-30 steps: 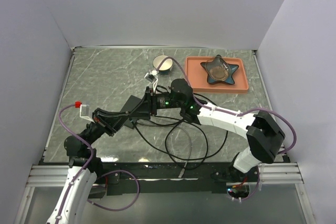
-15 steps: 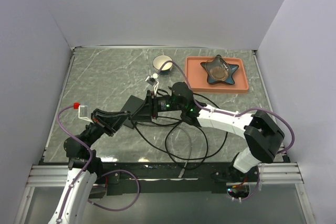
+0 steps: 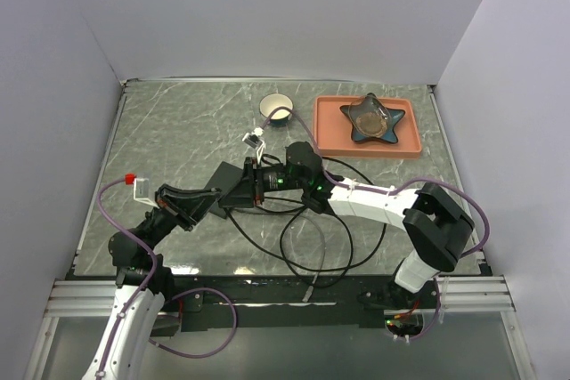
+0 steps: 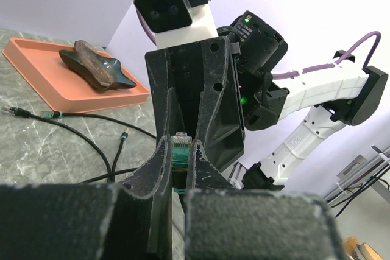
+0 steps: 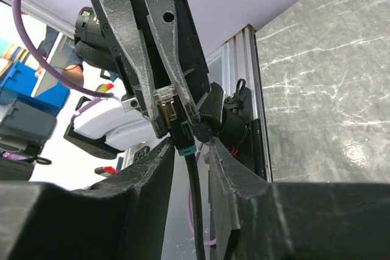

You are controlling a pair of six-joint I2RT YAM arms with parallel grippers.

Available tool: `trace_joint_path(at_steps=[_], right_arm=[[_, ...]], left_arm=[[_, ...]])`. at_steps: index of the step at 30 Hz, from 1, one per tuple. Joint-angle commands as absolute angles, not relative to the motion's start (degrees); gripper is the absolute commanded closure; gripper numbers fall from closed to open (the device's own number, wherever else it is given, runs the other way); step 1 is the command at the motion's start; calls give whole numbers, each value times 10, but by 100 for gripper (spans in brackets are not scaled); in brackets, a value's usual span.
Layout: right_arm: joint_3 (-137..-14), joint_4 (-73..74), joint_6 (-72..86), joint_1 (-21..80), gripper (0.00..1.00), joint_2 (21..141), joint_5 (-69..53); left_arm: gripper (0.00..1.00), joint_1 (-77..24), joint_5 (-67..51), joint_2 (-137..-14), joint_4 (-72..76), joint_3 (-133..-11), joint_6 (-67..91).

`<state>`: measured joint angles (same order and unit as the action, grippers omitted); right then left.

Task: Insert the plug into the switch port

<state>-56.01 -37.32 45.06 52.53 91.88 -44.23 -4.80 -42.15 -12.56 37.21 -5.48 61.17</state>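
Note:
My left gripper is shut on a teal network plug, whose clear tip pokes out between the fingertips. In the top view the two grippers meet head-on mid-table, the left gripper facing the right gripper. In the right wrist view the plug sits between the left fingers. Its black cable hangs down through the gap of my right gripper, whose jaws stand apart around the cable. I cannot make out the switch in any view.
An orange tray holding a dark star-shaped dish stands at the back right, and a small white bowl sits left of it. Black cable loops lie in front of the right arm. A red cable connector sits on the left arm's wrist camera.
My right arm has shifted a little to the left, bringing its gripper closer against the left gripper. The left gripper still holds the plug.

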Motion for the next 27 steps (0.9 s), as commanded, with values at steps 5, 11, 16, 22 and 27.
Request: trace_joint_path(at_steps=[5,11,16,22,27], right_arm=[[-570,-427,461,529,72,918,-446],[-577,-428,466,529,99,925,-453],[-577,-422,460,530,100,919,-452],[-578,-382,430,530,100,903,-439],[-575,-307,384,531,100,876,-414]], left_arm=[[99,-47,-416,-120,388,-76,614],[99,-47,-417,-124,390,-76,614],[99,-47,-411,-120,381,-76,611],[78,-47,-396,-112,356,-82,602],[27,-47,-353,-80,260,-103,576]])
